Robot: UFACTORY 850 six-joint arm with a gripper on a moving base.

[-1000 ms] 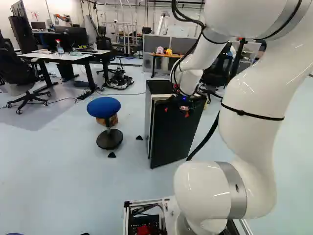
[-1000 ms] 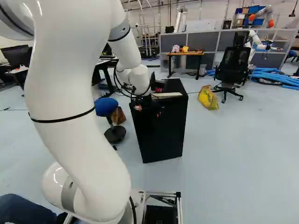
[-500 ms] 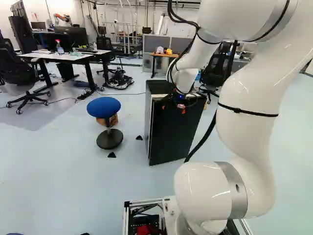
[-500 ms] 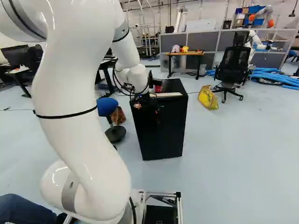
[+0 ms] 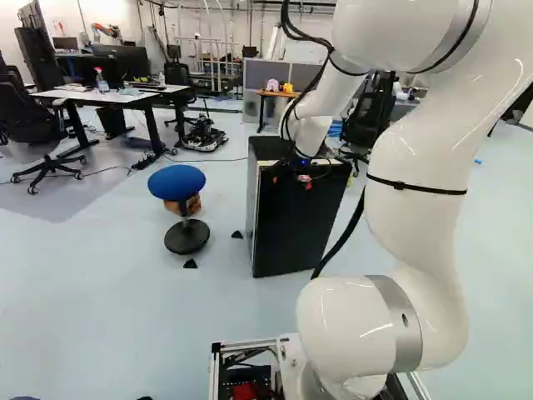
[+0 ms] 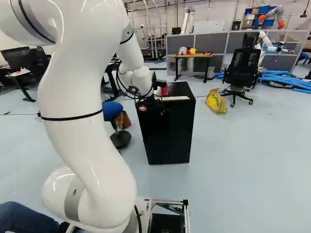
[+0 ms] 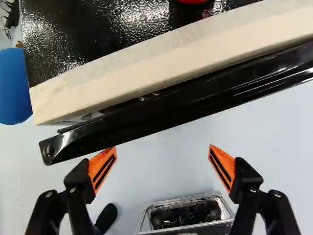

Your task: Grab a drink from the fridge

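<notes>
In the left base view my gripper [image 5: 306, 177] is at the upper front of the black fridge [image 5: 291, 221]. The wrist view shows the gripper [image 7: 162, 148] open, with only floor seen between its orange-padded fingers. Ahead of them runs the glossy black top edge of the fridge door [image 7: 146, 125], one fingertip very near its end; contact cannot be told. Beyond lie the pale front trim [image 7: 161, 68] and the textured fridge top. A red object [image 6: 164, 91], perhaps a can, stands on that top. The fridge's inside is hidden.
A blue stool [image 5: 176, 182] stands beside the fridge. On its other side are a yellow bag [image 6: 216, 101] and a black office chair [image 6: 239, 73]. Desks [image 5: 125, 96] stand farther back. Another robot [image 6: 265, 46] is in the background.
The fridge door's lower edge has shifted back, away from the base, and the pale gap beside it looks narrower. My arm has moved slightly, uncovering more of the red object. The base has stayed still.
</notes>
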